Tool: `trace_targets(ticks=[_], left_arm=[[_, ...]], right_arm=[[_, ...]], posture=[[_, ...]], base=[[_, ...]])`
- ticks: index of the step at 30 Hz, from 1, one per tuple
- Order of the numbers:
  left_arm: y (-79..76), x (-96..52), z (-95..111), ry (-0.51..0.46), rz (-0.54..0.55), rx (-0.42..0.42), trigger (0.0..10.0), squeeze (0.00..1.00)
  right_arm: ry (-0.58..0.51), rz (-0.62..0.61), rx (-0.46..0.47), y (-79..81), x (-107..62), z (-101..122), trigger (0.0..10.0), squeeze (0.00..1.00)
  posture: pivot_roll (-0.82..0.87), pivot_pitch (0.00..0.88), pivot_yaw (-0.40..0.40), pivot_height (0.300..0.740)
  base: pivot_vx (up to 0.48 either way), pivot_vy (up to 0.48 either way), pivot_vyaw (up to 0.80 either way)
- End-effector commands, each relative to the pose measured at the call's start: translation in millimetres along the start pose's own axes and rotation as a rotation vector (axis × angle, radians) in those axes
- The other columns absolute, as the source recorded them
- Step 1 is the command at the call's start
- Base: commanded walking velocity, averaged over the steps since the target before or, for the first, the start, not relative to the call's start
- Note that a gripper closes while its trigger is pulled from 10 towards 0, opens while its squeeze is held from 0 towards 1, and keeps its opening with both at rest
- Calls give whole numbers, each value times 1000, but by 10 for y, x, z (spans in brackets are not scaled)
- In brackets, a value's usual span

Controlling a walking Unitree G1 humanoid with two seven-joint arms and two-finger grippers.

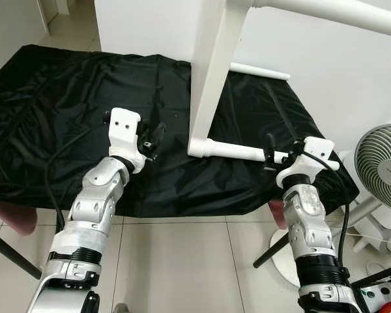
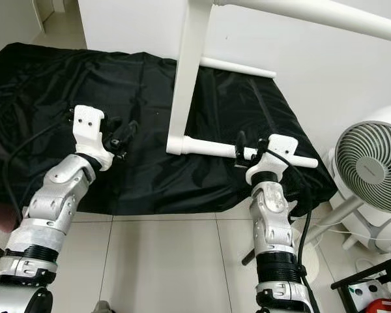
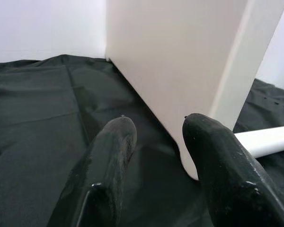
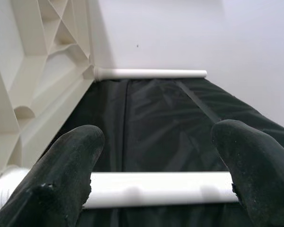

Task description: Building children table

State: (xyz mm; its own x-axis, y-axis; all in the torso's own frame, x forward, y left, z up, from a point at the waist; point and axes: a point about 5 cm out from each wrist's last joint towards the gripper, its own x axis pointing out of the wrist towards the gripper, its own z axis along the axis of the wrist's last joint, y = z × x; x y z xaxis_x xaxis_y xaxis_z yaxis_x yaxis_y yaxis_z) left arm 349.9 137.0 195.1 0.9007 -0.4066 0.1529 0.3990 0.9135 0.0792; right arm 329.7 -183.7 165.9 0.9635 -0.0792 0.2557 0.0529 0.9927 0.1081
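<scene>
White children's table top [image 1: 212,72] standing on edge on the black sheet [image 1: 65,104], three white legs [image 1: 238,151] already socketed and jutting toward 3 o'clock. Right gripper [image 4: 154,165] at the near leg's free end, fingers [image 4: 68,165] spread wide along the tube, gripping nothing. Left gripper [image 3: 156,137] at 9 o'clock of the panel, fingers narrowly parted, empty, just short of its bottom corner. Risk, likely: closing or pushing on the leg levering the unsupported panel over, or slipping it on the slick sheet. White fan [image 1: 381,166] at 3 o'clock, within toppling reach.
</scene>
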Motion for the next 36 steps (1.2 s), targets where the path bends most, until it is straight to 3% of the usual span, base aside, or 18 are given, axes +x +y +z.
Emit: trace_targets(ticks=[1,3,5,16,27,33,36], left_arm=[[92,-26,-70,16,164,0,10000,0],[92,-26,-70,16,164,0,10000,0],[146,-68,-159,28,230,-15,10000,0],[120,-72,-351,87,211,13,10000,0],[240,-87,-411,117,190,47,10000,0],[263,-70,-410,116,191,66,10000,0],[290,-56,-380,90,225,95,10000,0]], right_arm=[[27,-13,-29,-17,-30,-98,10000,0],[27,-13,-29,-17,-30,-98,10000,0],[37,-16,-71,-8,-35,-167,10000,0],[49,-8,-126,-15,-77,-258,10000,0],[30,19,-154,193,-23,-323,10000,0],[36,14,-149,228,-36,-354,10000,0],[48,7,-152,220,-48,-386,10000,0]], posture=[[-9,0,-75,740],[-9,0,-75,740],[-27,0,-60,740],[-77,0,9,740],[-63,0,82,740],[-48,0,64,740],[-31,0,15,740]], base=[[0,0,0],[0,0,0],[0,0,0],[0,0,0],[0,0,0],[0,0,0],[0,0,0]])
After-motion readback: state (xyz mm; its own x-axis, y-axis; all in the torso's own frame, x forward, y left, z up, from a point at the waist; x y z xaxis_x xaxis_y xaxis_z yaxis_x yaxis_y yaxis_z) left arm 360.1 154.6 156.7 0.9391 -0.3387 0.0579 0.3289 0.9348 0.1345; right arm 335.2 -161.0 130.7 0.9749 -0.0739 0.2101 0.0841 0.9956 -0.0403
